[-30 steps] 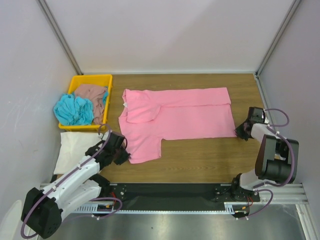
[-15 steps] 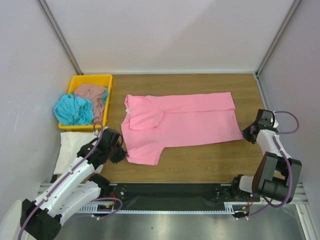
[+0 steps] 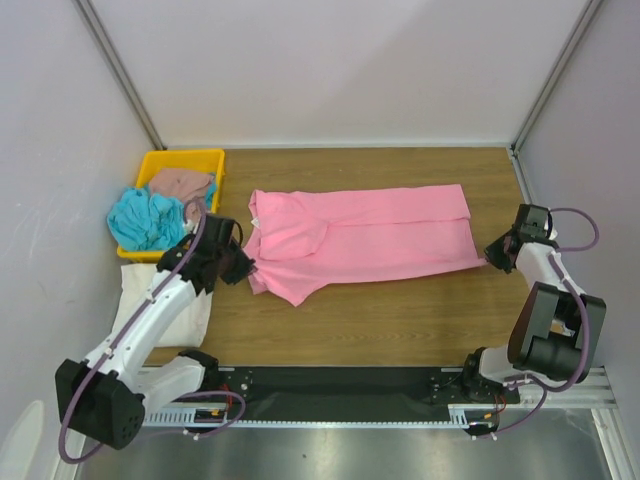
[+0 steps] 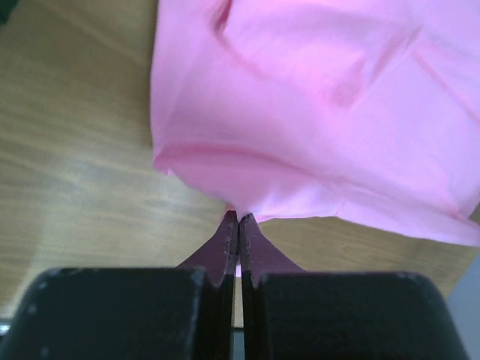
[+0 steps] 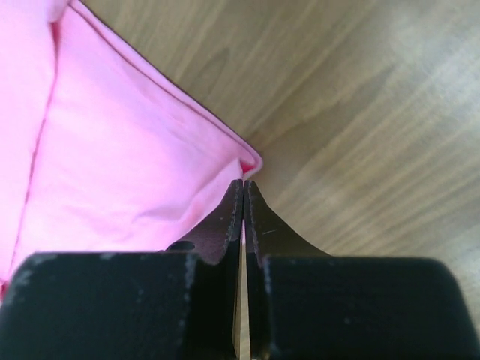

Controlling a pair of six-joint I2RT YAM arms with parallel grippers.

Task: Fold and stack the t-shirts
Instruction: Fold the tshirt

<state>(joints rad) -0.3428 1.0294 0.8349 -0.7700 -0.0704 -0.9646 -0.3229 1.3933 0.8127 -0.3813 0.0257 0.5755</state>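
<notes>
Pink shirt [image 3: 370, 235]: lies on the table [image 3: 400, 310] to the right of the yellow tray [image 3: 185, 155], its long side running away from the tray and its near edge partly lifted.
Other shirts: the turquoise shirt [image 3: 145, 218] and the brown-pink shirt [image 3: 180, 183] are bunched inside the tray. The cream shirt [image 3: 130, 290] lies flat just in front of the tray, under the left arm.
Left gripper [image 4: 238, 217]: just right of the tray's near right corner. Its jaws are pressed together on a thin fold of the pink shirt's near edge.
Right gripper [image 5: 244, 184]: far to the right of the tray, past the whole shirt. Its jaws are pinching the very tip of the hem corner.
Risk, slipping: both grips look shallow, with only a sliver of cloth between the tips, so a quick pull could probably free a corner and drop that side.
Risk, skewed fold: the end nearest the tray is already rumpled while the far end is taut, so uneven travel of the two arms would likely leave a slanted crease.
Risk, trapped sleeve: the bunched cloth on the tray side may roll under and leave a lump.
Risk, snagging: the left arm sits close to the tray and over the cream shirt, so a low sweep could drag that shirt or nudge the tray.
</notes>
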